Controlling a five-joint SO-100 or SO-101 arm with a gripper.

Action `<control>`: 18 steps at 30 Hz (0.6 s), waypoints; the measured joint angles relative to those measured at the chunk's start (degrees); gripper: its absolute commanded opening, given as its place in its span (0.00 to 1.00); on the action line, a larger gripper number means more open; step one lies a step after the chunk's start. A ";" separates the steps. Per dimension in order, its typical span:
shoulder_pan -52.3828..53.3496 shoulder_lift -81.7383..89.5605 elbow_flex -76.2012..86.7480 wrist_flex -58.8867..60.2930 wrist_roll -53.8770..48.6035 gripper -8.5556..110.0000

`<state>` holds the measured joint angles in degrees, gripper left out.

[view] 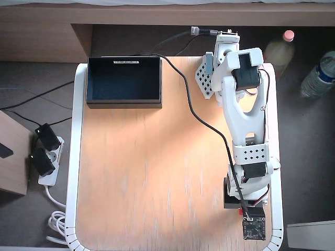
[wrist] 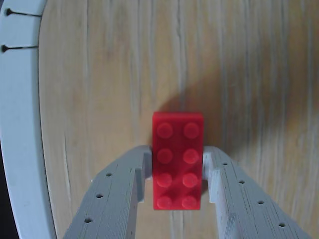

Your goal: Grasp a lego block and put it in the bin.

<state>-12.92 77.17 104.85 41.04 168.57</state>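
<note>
The red lego block (wrist: pixel 177 160) lies lengthwise between my two grey fingers in the wrist view, studs up, over the wooden tabletop. Both fingers press against its long sides, so my gripper (wrist: pixel 177 162) is shut on it. In the overhead view my gripper (view: pixel 241 208) is near the table's lower right corner, mostly hidden under the wrist, and only a sliver of the red lego block (view: pixel 242 212) shows. The bin (view: pixel 124 83), dark inside with a white label strip on its far rim, stands at the table's upper left corner, far from the gripper.
The table's white rim (wrist: pixel 20 129) curves close by on the left of the wrist view. A black cable (view: pixel 201 117) runs across the table to the arm. Two bottles (view: pixel 319 73) stand on the floor at right, a power strip (view: pixel 47 162) at left.
</note>
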 measured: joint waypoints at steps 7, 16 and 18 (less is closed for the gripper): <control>5.10 2.90 0.00 0.53 0.26 0.07; 16.79 14.59 0.00 7.82 4.13 0.07; 19.78 17.05 0.00 10.11 4.75 0.07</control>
<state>6.86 94.22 104.85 51.15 173.32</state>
